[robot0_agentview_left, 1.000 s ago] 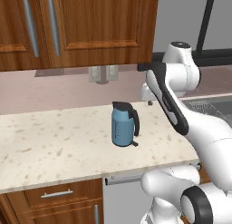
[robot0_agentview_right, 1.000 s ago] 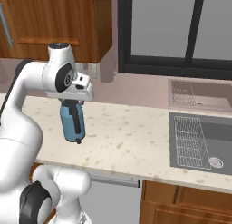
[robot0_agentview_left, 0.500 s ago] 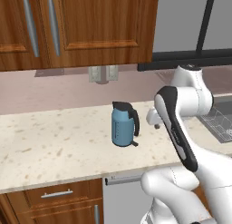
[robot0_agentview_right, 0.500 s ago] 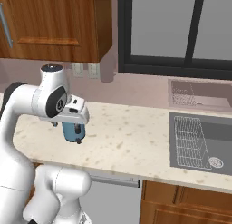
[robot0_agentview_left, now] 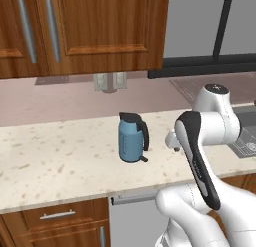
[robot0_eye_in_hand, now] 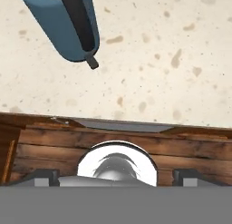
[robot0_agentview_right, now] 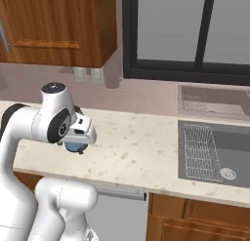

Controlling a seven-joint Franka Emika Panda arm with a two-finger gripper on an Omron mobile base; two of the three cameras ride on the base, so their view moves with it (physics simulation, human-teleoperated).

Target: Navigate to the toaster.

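1. A speckled beige stone desk (robot0_agentview_left: 55, 161) runs across the scene, its front edge lit pale.
2. Above it hang dark brown wooden wall cupboards (robot0_agentview_left: 100, 31) with long silver bar handles (robot0_agentview_left: 26, 30).
3. A dusty pink back wall (robot0_agentview_right: 146, 96) sits behind, carrying a pair of pale wall sockets (robot0_agentview_left: 109, 82) just under the cupboards.
4. To the right, a big black-framed window (robot0_agentview_right: 195, 35) with grey panes.
5. Below the window, a grey sunken sink (robot0_agentview_right: 215, 154) with a wire rack (robot0_agentview_right: 197, 150) lying in it.
6. Under the desk, brown wooden drawers (robot0_agentview_left: 55, 218) with a silver handle, beside a grey appliance front (robot0_agentview_left: 132, 223).
7. A blue kettle with a black handle (robot0_agentview_left: 132, 138) stands upright on the desk.
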